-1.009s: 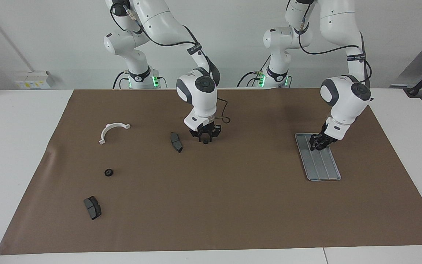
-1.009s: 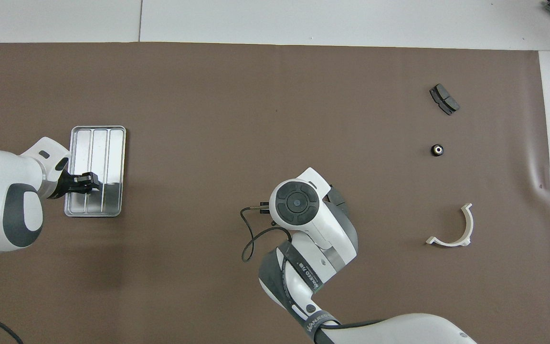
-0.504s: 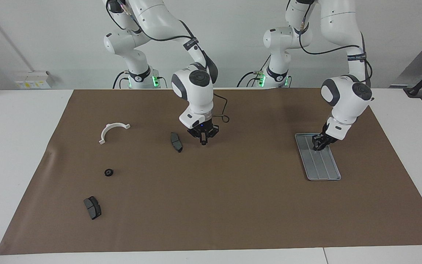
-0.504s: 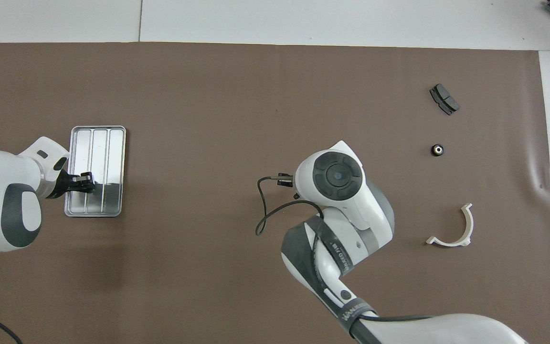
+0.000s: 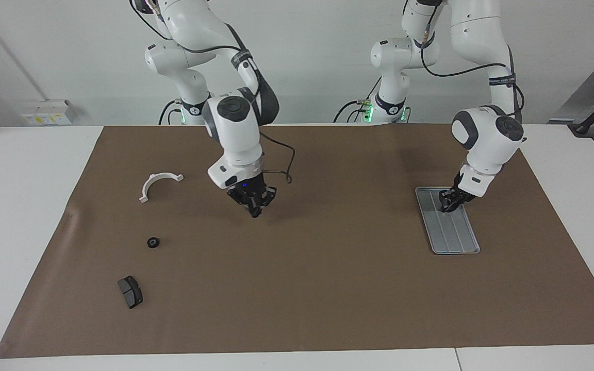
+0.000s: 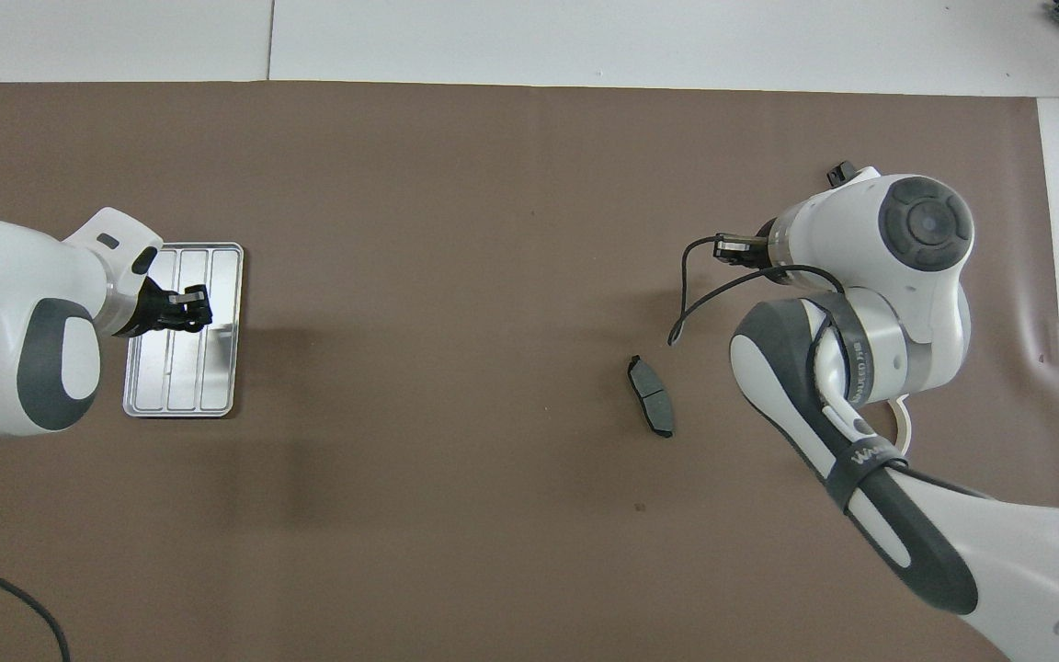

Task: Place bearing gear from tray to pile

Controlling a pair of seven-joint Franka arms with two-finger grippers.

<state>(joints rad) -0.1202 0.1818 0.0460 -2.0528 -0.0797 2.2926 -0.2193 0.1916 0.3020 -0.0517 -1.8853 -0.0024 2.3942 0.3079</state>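
Observation:
The silver-grey tray (image 5: 454, 232) lies at the left arm's end of the brown mat and shows no part in it; it also shows in the overhead view (image 6: 217, 368). My left gripper (image 5: 449, 201) hangs just over the tray's middle. My right gripper (image 5: 254, 210) is up in the air past one dark brake pad (image 6: 651, 409), fingers drawn to a point on a small dark part, seemingly a bearing gear. The pile holds a white half-ring bracket (image 5: 159, 181), a second brake pad (image 5: 130, 291) and a small black bearing gear (image 5: 153, 242).
The brown mat (image 5: 328, 288) covers most of the white table. A white box (image 5: 47, 111) stands off the mat at the right arm's end, near the robots. In the overhead view the right arm hides the gear and most of the bracket.
My right gripper has swung from the mat's middle toward the right arm's end and now hangs past the brake pad. My left gripper has shifted slightly over the tray.

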